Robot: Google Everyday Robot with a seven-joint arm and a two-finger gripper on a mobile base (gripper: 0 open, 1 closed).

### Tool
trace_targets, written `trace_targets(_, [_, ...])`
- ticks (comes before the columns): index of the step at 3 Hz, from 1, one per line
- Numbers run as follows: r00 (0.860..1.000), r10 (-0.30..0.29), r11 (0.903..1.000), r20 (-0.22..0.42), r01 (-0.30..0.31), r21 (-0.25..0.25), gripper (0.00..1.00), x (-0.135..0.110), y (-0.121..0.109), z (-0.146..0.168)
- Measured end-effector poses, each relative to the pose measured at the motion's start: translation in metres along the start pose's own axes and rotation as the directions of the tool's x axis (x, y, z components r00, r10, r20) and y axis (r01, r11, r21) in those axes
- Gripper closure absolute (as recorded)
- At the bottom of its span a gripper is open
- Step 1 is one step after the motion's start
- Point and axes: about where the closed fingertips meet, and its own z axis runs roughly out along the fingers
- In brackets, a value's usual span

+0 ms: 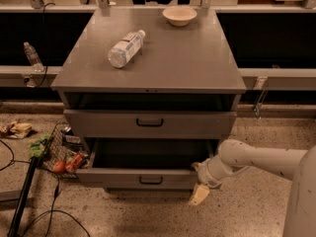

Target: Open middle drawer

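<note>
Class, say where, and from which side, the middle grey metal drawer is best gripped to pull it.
Grip the small black bar handle at the centre of the pulled-out grey metal middle drawer, coming from the front, since the bar lies level on the front face. The white arm's pincer sits at the drawer's right front corner.

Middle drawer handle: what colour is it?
Black handle, camera view; gripper at right front corner of the middle drawer.
</note>
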Motion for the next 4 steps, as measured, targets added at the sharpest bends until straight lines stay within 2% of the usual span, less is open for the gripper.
trace_targets(1, [1.000, 0.006, 0.9999, 0.002, -0.006, -0.011, 0.49, 0.001, 0.005, 0.004])
trace_targets(2, [1.000, 0.021, 0.9994, -0.003, -0.021, -0.028, 0.72, -0.001, 0.017, -0.002])
trace_targets(3, [0.997, 0.073, 0.9935, -0.015, -0.074, -0.086, 1.00, -0.008, 0.056, -0.015])
trace_targets(4, [0.997, 0.073, 0.9935, -0.015, -0.074, -0.086, 1.00, -0.008, 0.056, -0.015])
